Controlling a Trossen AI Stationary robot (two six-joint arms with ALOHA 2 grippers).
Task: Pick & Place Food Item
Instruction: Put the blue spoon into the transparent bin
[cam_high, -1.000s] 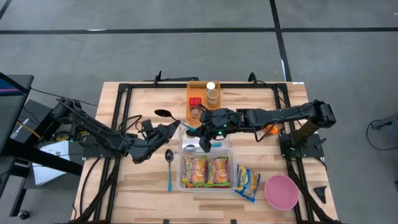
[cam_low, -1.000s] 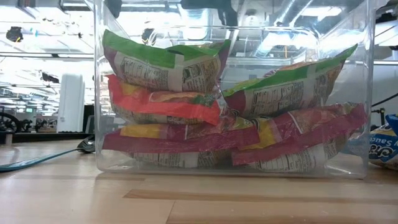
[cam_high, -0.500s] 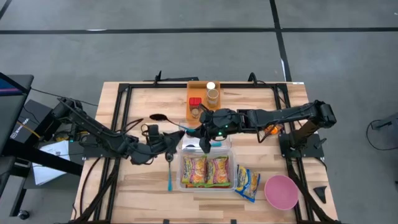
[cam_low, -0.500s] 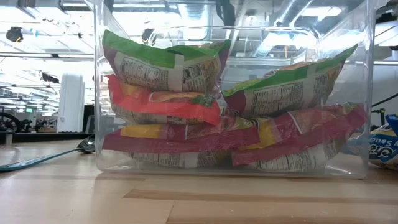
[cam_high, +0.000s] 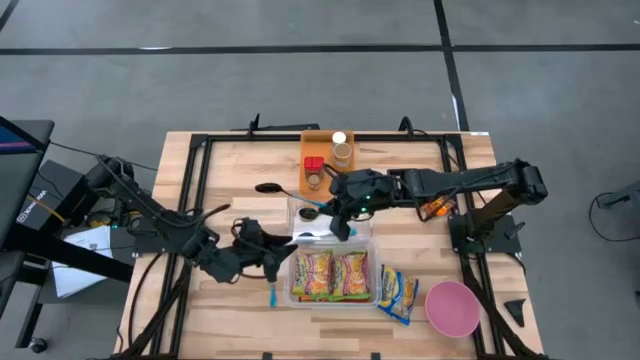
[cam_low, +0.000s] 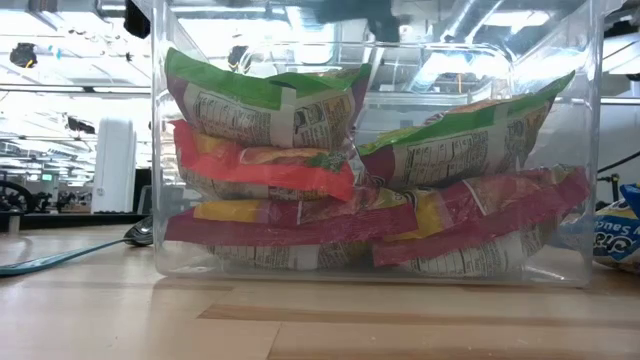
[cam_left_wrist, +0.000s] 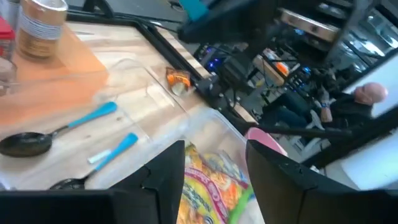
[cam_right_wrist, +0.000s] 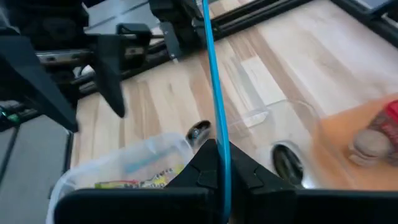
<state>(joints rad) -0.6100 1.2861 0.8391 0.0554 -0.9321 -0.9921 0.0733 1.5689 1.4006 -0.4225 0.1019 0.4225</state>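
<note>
Both arms are dark black, chunky jointed segments with loose black cables. Flat, matte black fingers (cam_left_wrist: 166, 180) too

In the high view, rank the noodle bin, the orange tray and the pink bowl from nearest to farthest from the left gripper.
From the left gripper, by the bin's left edge:
1. Noodle bin, right beside it.
2. Orange tray, at the table's far side, centre.
3. Pink bowl, near the table's front right corner.
</note>
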